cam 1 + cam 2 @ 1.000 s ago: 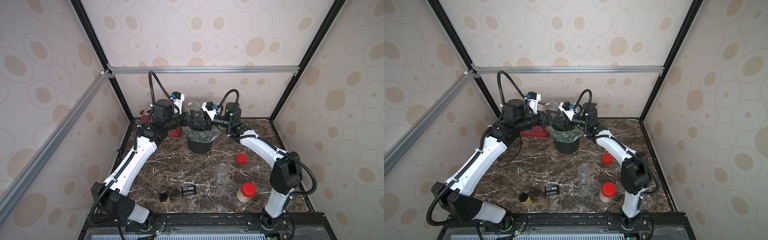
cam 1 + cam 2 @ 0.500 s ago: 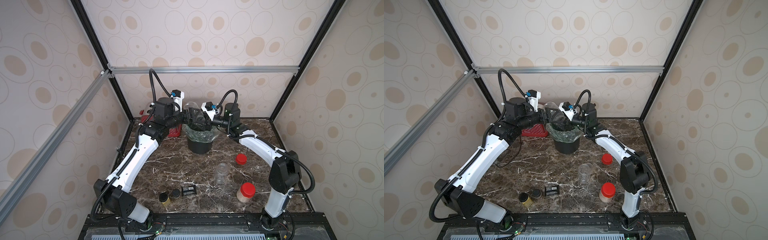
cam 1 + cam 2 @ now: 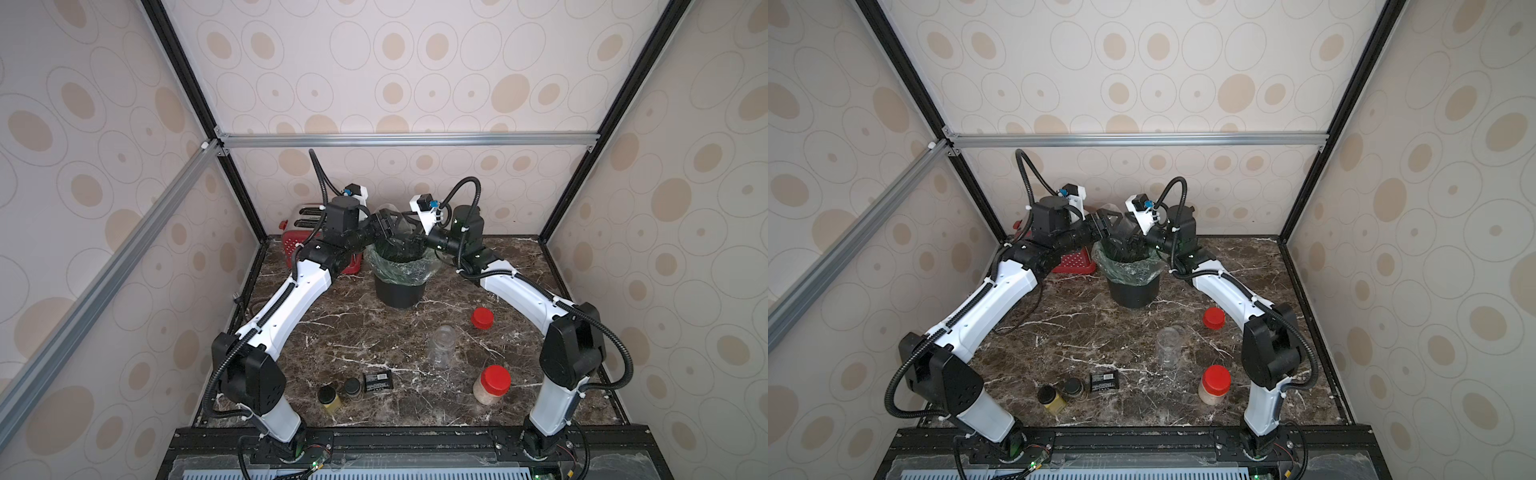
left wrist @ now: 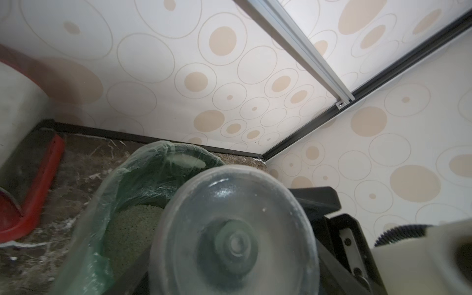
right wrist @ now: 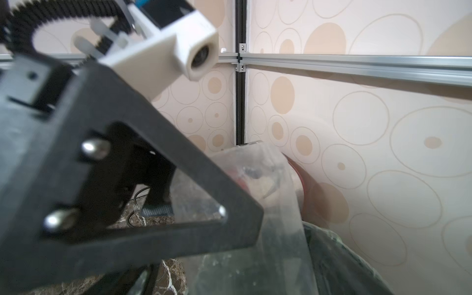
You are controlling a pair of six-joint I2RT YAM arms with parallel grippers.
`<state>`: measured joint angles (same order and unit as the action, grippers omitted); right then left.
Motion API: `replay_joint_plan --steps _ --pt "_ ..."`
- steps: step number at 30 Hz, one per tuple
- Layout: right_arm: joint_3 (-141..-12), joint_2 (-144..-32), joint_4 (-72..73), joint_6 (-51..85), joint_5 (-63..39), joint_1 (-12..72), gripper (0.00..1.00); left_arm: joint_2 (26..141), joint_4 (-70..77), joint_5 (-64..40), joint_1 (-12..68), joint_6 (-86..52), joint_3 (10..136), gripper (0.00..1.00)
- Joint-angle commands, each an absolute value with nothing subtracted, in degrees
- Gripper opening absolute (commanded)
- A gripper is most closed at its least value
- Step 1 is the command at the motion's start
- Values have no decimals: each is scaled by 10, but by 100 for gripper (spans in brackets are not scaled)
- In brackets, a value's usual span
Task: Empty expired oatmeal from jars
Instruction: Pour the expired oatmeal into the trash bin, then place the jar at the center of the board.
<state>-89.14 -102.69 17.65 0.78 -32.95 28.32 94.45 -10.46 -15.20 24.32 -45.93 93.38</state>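
A clear empty jar (image 3: pixel 395 220) hangs tilted over the black bin (image 3: pixel 399 291), which is lined with a green bag. My left gripper (image 3: pixel 384 230) is shut on it; the jar's base (image 4: pixel 235 235) fills the left wrist view. My right gripper (image 3: pixel 411 241) stands open at the jar's other side. Pale oatmeal (image 4: pixel 132 224) lies in the bag. A second open, empty jar (image 3: pixel 442 347) stands mid-table, with a loose red lid (image 3: pixel 482 318) beside it. At the front right, a red-lidded jar (image 3: pixel 491 384) holds oatmeal (image 3: pixel 486 397).
A red toaster (image 3: pixel 299 232) stands at the back left, close to my left arm. Two small black-lidded spice jars (image 3: pixel 330 399) and a black packet (image 3: pixel 378 381) lie near the front edge. Black frame posts and walls close in the table.
My left gripper has closed on the jar above the bin. My right gripper has opened and let go of it. Both arms stay over the bin.
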Motion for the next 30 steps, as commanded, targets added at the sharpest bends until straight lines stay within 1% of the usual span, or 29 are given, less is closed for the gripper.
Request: replay_joint_plan --steps 1,3,6,8,10,12,14,16,17,20,30 --pt "-867 -967 223 121 -304 284 93 952 -20 -162 234 -574 936 38" --pt "-856 -951 220 168 -292 283 93 961 21 -180 225 -632 925 37" --pt "-849 -928 169 225 -257 273 93 977 97 -206 212 -721 905 35" --pt "-837 -915 168 285 -266 252 93 985 136 -218 206 -771 897 34" --pt "-807 -908 219 366 -291 225 93 992 170 -228 204 -811 891 33" --pt "-775 -909 303 449 -321 202 93 999 196 -235 203 -841 889 33" --pt "-760 -917 358 508 -341 189 95 1002 213 -241 204 -864 887 33" --pt "-758 -932 397 548 -362 181 100 1003 229 -244 203 -883 883 33" --pt "-757 -940 415 566 -370 179 99 1002 236 -247 203 -890 883 33" --pt "-759 -960 435 591 -377 174 99 1000 245 -250 204 -903 884 34" --pt "-797 -1001 421 592 -387 175 99 1000 271 -261 214 -930 884 36"
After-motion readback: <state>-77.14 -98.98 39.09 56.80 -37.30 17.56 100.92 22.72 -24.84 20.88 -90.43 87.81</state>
